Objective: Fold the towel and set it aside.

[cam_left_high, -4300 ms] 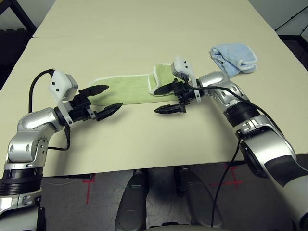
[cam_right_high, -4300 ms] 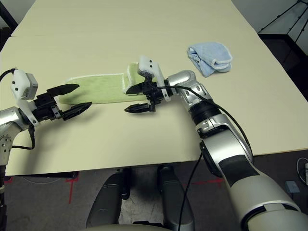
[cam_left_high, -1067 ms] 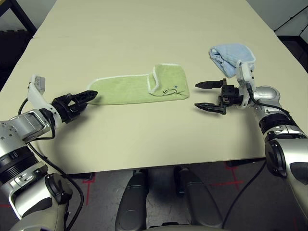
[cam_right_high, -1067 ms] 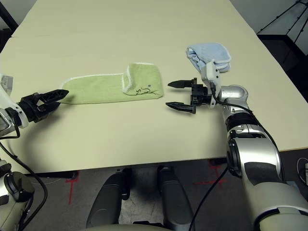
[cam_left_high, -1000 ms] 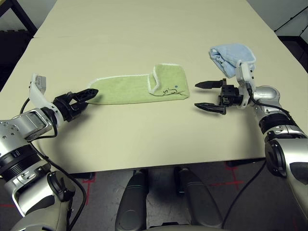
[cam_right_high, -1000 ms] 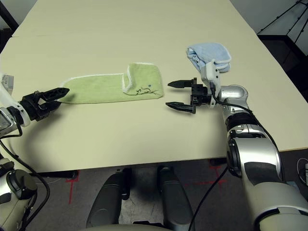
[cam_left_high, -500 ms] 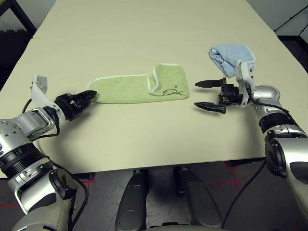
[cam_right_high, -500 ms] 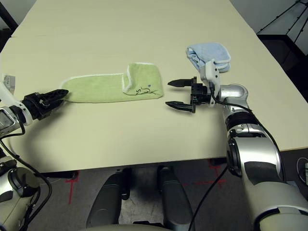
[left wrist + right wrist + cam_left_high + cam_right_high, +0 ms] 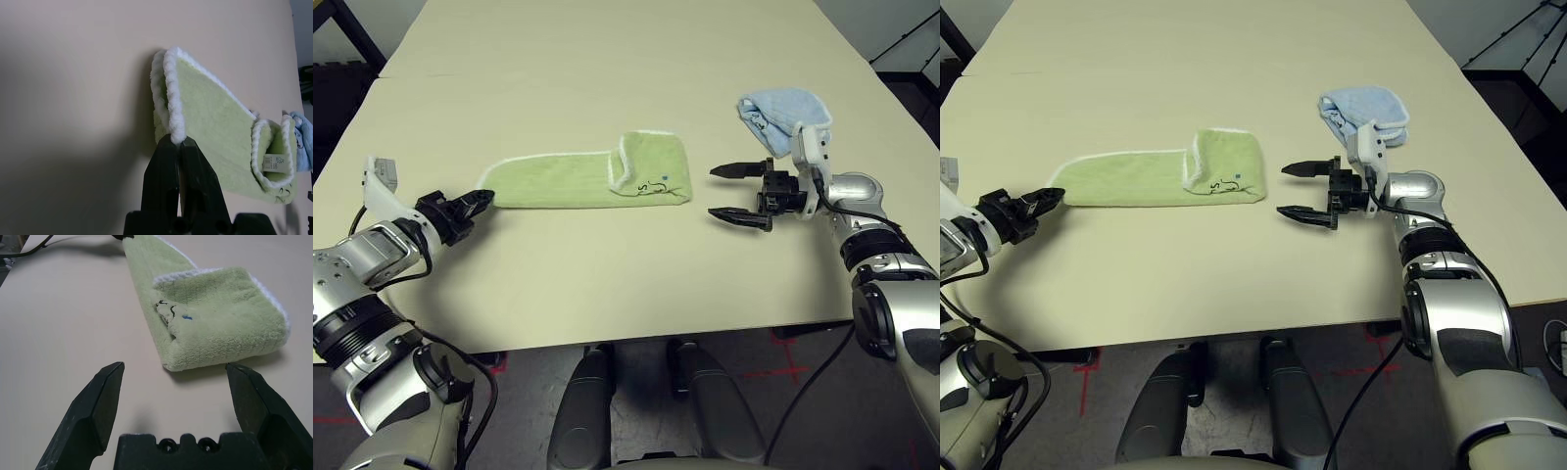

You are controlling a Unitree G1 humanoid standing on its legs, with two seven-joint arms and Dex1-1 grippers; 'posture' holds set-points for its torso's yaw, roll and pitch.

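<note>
On the left, the left gripper (image 9: 176, 142) has its jaws clamped on the white-stitched end of the towel (image 9: 573, 179), a long green strip lying flat mid-surface (image 9: 607, 274) with its right end folded over. The terry looks soft, light and floppy, so it probably handles best pinched at hems or corners. The left wrist view shows a small label inside the fold. On the right, the right gripper (image 9: 738, 192) hovers near the towel, jaws wide apart. A blue cloth (image 9: 788, 116) lies beyond.

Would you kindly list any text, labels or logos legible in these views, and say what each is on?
No text can be read.
Dark printed logo on the towel: a squiggle with a blue dot, not legible as words.
White care tag inside the towel's folded end: print too small to read.
</note>
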